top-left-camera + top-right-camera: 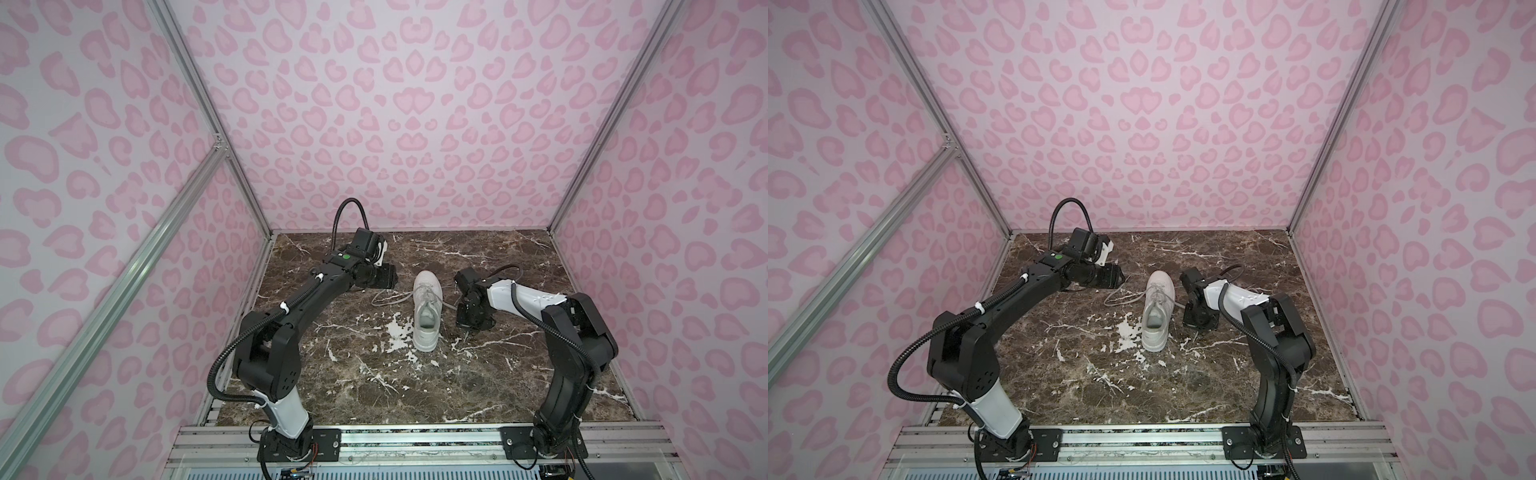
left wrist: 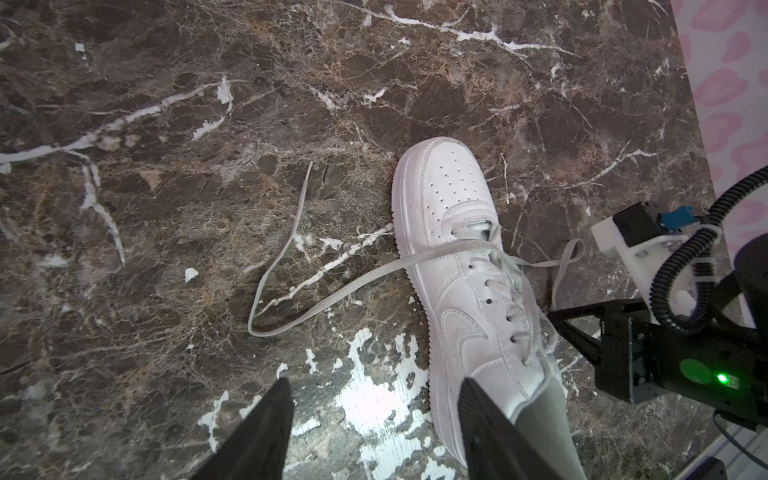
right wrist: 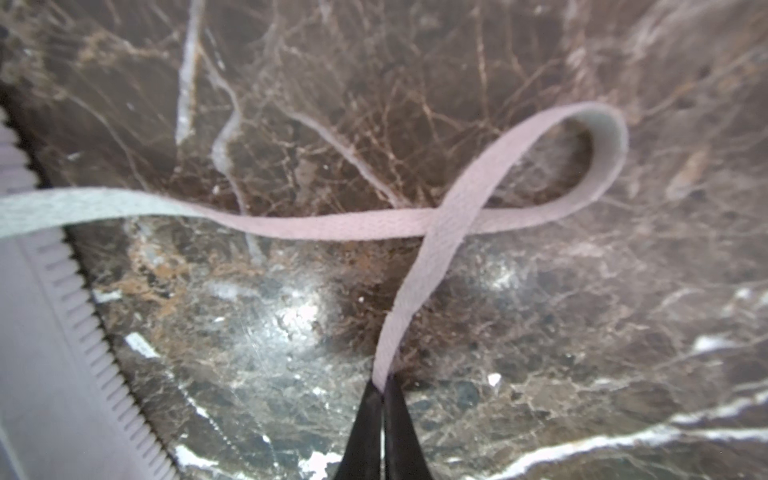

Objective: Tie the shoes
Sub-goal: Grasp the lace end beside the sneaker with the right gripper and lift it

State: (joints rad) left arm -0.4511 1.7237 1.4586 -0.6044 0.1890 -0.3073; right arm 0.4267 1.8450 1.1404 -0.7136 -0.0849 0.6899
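Observation:
A white sneaker [image 1: 428, 309] [image 1: 1158, 309] stands on the marble table, toe toward the back wall, laces untied. Its left lace [image 2: 291, 266] [image 1: 386, 297] lies in a loose loop on the table to the shoe's left. The right lace [image 3: 415, 220] curls into a small loop beside the sole [image 3: 33, 332]. My right gripper [image 3: 382, 384] [image 1: 459, 308] sits low at the shoe's right side, shut on that lace's end. My left gripper [image 2: 374, 382] [image 1: 388, 282] hovers left of the toe, open and holding nothing.
The brown marble tabletop [image 1: 374, 386] is boxed in by pink-patterned walls [image 1: 415, 124] on three sides, with aluminium posts in the corners. A metal rail [image 1: 415, 440] carrying both arm bases runs along the front edge.

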